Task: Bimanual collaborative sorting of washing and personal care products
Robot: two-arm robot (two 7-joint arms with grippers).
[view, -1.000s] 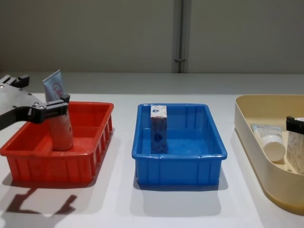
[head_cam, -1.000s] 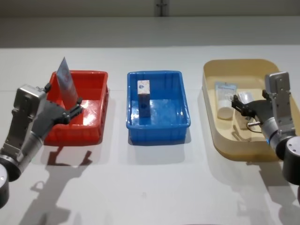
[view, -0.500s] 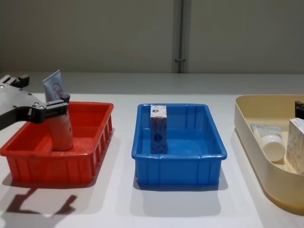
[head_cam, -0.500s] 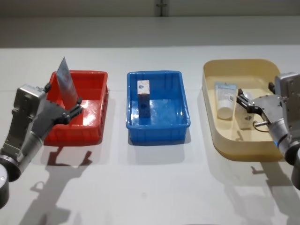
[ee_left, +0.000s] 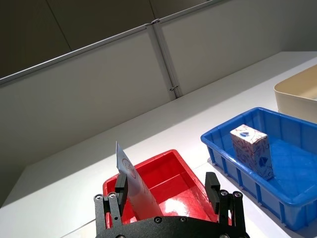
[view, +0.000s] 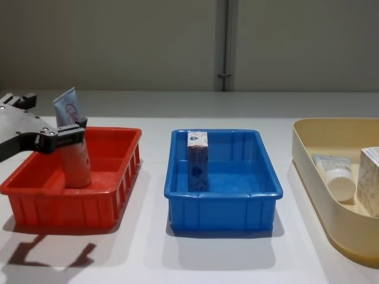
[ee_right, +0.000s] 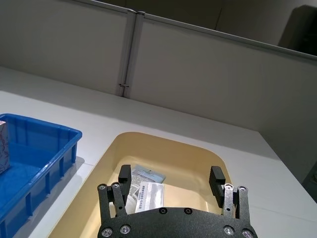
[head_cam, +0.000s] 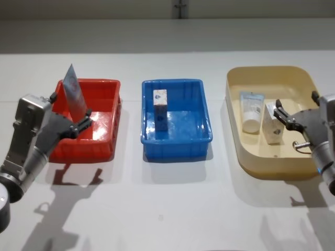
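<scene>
Tube (head_cam: 74, 94) first: it stands cap-down in the red bin (head_cam: 107, 86) on the table (head_cam: 167, 209), crimped end up, and the left end effector (head_cam: 84, 118) reads as clenched on its upper body, so the sound move is to part the fingers slowly and draw straight back without tipping it. Mid-table, a carton (head_cam: 160, 109) stands upright in the blue bin (head_cam: 172, 83), needing nothing. Rightmost, in the beige bin (head_cam: 261, 70), a second tube (head_cam: 251, 111) lies flat just beside a second carton (head_cam: 271, 123), and the right end effector (head_cam: 293, 119) sits released near that carton, not holding it; it should straddle the carton squarely, clear of the tube, before closing.
</scene>
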